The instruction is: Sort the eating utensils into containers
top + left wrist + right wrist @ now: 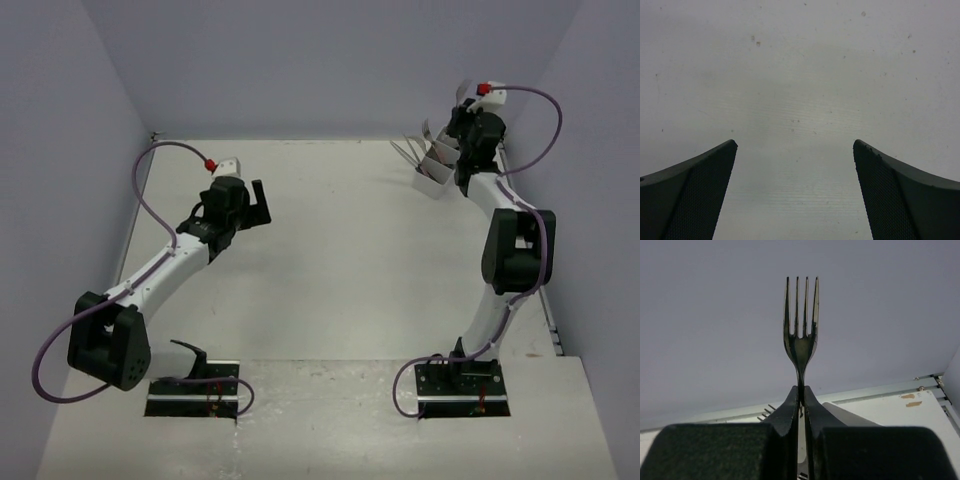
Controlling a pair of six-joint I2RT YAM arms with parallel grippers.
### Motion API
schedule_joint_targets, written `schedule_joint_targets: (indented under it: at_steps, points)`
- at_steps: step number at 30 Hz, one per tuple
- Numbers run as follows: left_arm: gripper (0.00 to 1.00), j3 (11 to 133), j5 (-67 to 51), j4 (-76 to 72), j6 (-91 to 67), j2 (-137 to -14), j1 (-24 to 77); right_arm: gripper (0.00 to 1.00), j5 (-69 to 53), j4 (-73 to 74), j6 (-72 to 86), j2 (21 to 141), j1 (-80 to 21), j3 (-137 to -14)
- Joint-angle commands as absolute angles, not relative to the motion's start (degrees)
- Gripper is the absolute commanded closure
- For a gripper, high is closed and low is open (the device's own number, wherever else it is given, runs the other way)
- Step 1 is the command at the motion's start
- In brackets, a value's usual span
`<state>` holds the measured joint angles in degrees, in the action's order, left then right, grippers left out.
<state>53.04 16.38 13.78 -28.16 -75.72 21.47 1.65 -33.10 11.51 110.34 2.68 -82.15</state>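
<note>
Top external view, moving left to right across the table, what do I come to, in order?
The left arm's dark shoulder joint → left pincer, open → white bin holding utensils → right arm's dark elbow. The right pincer, shut on a fork, overlaps the bin, so I skip it.

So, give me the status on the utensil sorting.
Done: several utensils stand in the white bin at the far right corner, and no loose ones show on the table. In hand: the right gripper is shut on a fork, near the bin. Still to do: placing that fork. The left gripper is open, empty.
</note>
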Motion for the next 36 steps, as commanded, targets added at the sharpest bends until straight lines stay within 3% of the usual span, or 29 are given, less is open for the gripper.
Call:
schedule_joint_targets:
  at_steps: [1,8,19,22,23,28,29,31,36]
  points:
    - [0.0,55.9,14.33,11.51,-27.07,-76.9,19.87,0.98,-4.73,-36.57,4.68,111.79,2.81,-84.73]
    - [0.0,55.2,13.54,11.34,-27.16,-76.9,18.46,0.96,-10.37,-29.27,-11.14,113.64,2.81,-83.41]
    - [0.0,55.11,12.22,11.25,-26.81,-77.26,17.58,0.84,-12.75,-26.02,-15.03,115.4,2.81,-82.09]
    - [0.0,54.32,12.22,11.78,-26.89,-76.73,17.32,0.67,-13.18,-25.57,-15.03,113.92,2.81,-81.39]
    - [0.0,54.14,12.3,11.95,-26.98,-76.55,17.31,0.56,-13.71,-25.23,-14.94,113.04,2.81,-81.13]
    - [0.0,53.26,12.3,11.69,-26.81,-72.79,17.14,0.23,-17.66,-25.57,-11.09,101.82,2.38,-76.66]
    - [0.0,53.09,12.3,11.69,-26.81,-72.16,17.14,0.23,-17.4,-25.58,-10.03,99.78,2.11,-76.64]
    - [0.0,52.65,12.48,11.43,-26.72,-71.2,17.14,0.03,-14.52,-24.79,-8.18,95.73,1.06,-74.36]
    - [0.0,50.98,13.88,11.6,-27.16,-68.29,17.14,0.01,-1.17,-15.06,9.45,80.12,0.44,-66.13]
